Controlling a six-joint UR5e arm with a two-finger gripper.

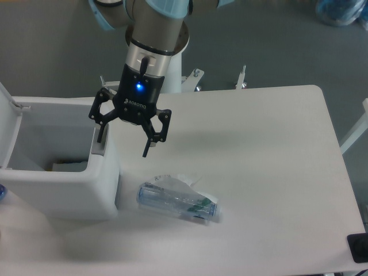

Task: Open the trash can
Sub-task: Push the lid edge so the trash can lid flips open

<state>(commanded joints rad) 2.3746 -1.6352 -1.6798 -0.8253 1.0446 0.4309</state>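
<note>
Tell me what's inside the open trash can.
Inside the trash can, something pale lies at the bottom near the front wall; it is too unclear to identify. The front wall covers the rest of the floor.
</note>
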